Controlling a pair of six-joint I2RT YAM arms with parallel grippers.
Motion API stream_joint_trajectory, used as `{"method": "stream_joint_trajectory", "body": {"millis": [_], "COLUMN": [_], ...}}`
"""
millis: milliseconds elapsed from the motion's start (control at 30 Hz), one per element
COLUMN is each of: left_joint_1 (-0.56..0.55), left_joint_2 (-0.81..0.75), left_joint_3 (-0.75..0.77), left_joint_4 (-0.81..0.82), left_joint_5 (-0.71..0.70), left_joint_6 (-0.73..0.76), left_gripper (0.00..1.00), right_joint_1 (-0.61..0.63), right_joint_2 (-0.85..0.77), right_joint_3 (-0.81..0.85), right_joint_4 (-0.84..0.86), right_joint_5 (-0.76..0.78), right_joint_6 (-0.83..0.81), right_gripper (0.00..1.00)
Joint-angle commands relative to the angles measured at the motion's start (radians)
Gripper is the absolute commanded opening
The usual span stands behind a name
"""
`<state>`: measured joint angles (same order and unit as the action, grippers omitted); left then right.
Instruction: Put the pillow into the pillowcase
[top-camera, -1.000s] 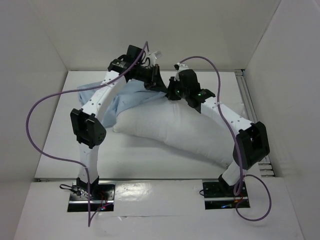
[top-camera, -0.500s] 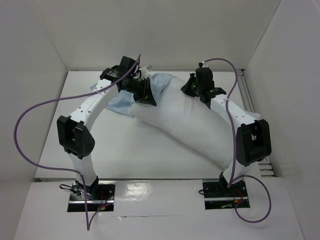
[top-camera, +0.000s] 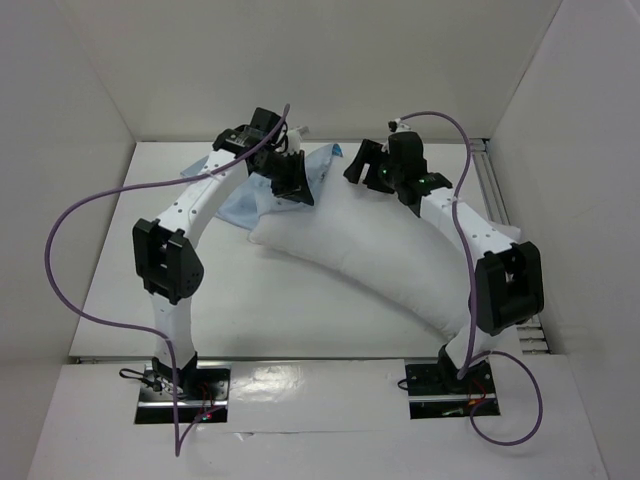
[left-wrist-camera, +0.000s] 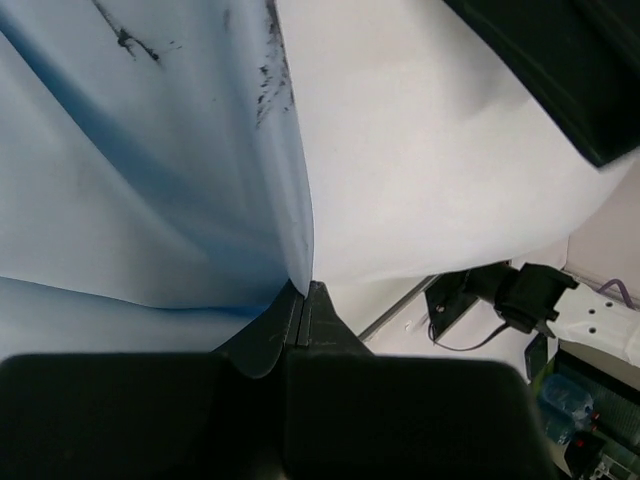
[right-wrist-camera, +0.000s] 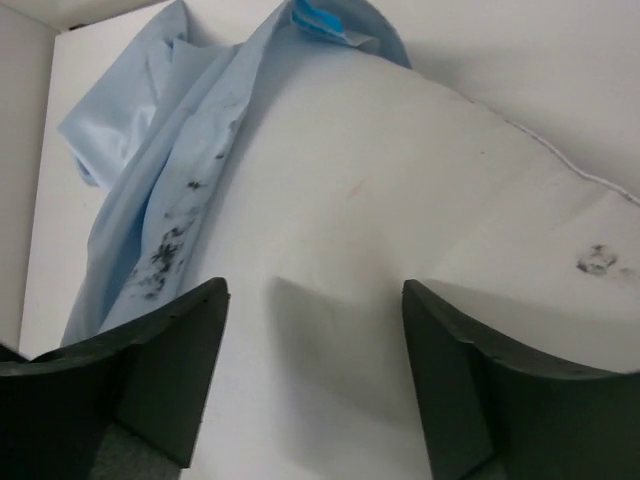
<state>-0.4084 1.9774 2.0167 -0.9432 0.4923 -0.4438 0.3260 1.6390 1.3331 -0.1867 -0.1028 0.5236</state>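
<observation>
Top external view, desk: the white desk (top-camera: 110, 290) carries both task things across the middle and upper part of the frame.
Pillow: the pillow (top-camera: 380, 260) lies in a long curve from lower right to upper centre. Half a second ago its upper end lay much as it does now.
Pillowcase: the pillowcase (top-camera: 232, 205) sits bunched at upper left, against the pillow's upper-left end. In the right wrist view the pillowcase (right-wrist-camera: 150, 150) runs down the left flank of the pillow (right-wrist-camera: 400, 200) and curls over its far end at the top of the frame. Most of the pillow is bare.
Left end effector: the left end effector (top-camera: 293, 188) is clenched on the pillowcase. In the left wrist view its tips (left-wrist-camera: 303, 300) meet at lower centre, with the blue cloth (left-wrist-camera: 150, 180) running into the pinch right beside the white pillow (left-wrist-camera: 430, 150).
Right end effector: the right end effector (top-camera: 358, 165) was clamped a second ago and is now released. Its jaws stand spread at the bottom of the right wrist view (right-wrist-camera: 312, 295), over the pillow with nothing between them.
Meaning for the task: this looks like the end of one lift-and-stuff stroke. The case mouth probably sits over only the pillow's end, so insertion is barely begun. The freed end effector likely needs a fresh hold at the pillowcase's edge.
Dark smudges: the dark smudges (right-wrist-camera: 165, 255) dot the blue cloth at left.
</observation>
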Motion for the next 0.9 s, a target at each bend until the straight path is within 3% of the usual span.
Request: {"method": "stream_joint_trajectory", "body": {"millis": [0, 133, 267, 533, 700, 867], "left_joint_1": [0.0, 0.0, 0.0, 0.0, 0.0, 0.0], "left_joint_2": [0.02, 0.043, 0.029, -0.046, -0.066, -0.086], "left_joint_3": [0.034, 0.059, 0.059, -0.114, -0.127, -0.136], "left_joint_4": [-0.012, -0.002, -0.002, 0.027, 0.049, 0.058], "left_joint_5": [0.005, 0.017, 0.017, 0.008, -0.001, -0.003], "left_joint_6": [0.019, 0.01, 0.01, 0.019, 0.019, 0.019], "left_gripper": [0.0, 0.0, 0.0, 0.0, 0.0, 0.0], "right_joint_1": [0.037, 0.093, 0.114, 0.157, 0.166, 0.176], "right_joint_2": [-0.083, -0.084, -0.064, 0.022, 0.145, 0.223], "right_joint_3": [0.047, 0.09, 0.124, 0.164, 0.21, 0.187], "right_joint_4": [-0.063, -0.123, -0.137, -0.128, -0.103, -0.05], "right_joint_5": [0.001, 0.034, -0.015, 0.014, -0.147, -0.163], "right_joint_6": [-0.057, -0.082, -0.015, 0.053, 0.137, 0.214], "right_gripper": [0.82, 0.91, 0.91, 0.86, 0.86, 0.76]}}
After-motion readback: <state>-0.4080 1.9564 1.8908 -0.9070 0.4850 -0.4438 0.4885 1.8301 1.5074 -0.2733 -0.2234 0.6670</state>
